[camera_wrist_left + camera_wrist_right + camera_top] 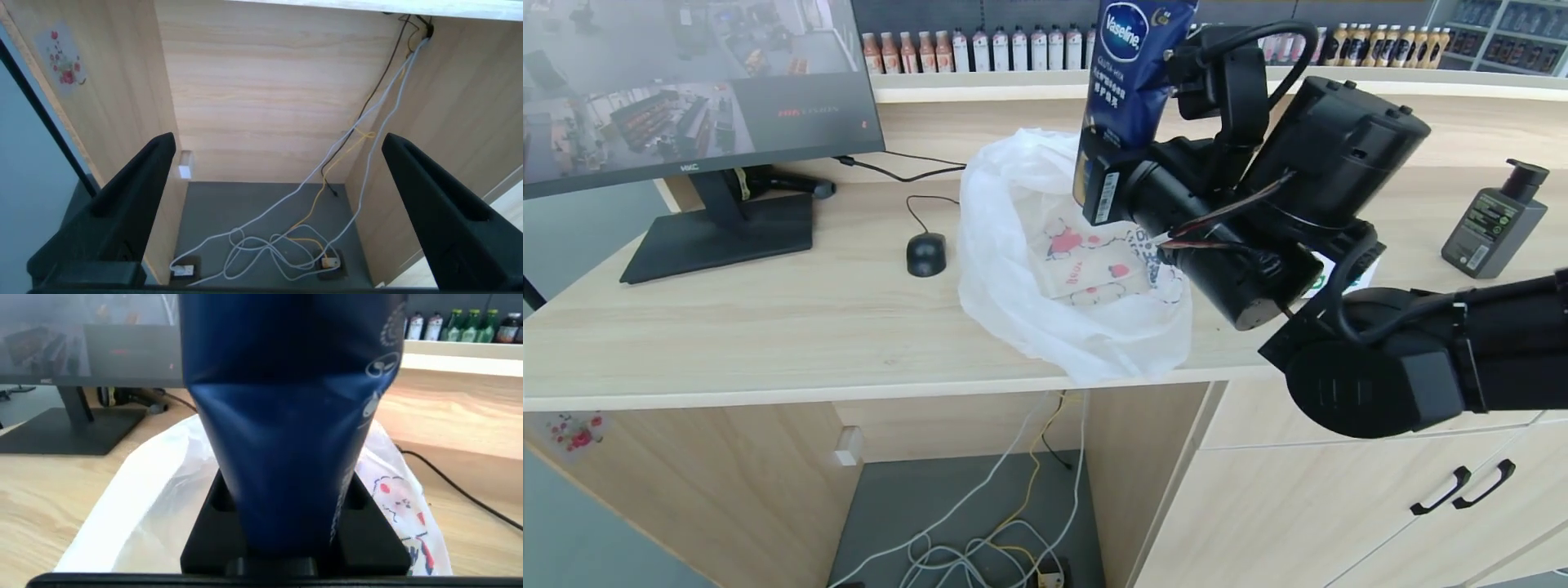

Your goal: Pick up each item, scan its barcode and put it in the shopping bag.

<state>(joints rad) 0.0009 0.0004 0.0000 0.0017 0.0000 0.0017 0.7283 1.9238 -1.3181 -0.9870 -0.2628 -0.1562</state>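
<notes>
My right gripper is shut on a dark blue lotion tube, held upright above the white plastic shopping bag on the counter. In the right wrist view the blue tube stands between the fingers, with the shopping bag below it. A white packet with red and pink prints lies inside the bag. A grey pump bottle stands at the counter's right. My left gripper hangs open below the counter, facing the cavity with loose cables.
A monitor on its stand fills the counter's left, with a black mouse beside the bag. A black handheld scanner lies behind the monitor stand. Bottles line the shelf behind. Cabinet doors with black handles sit lower right.
</notes>
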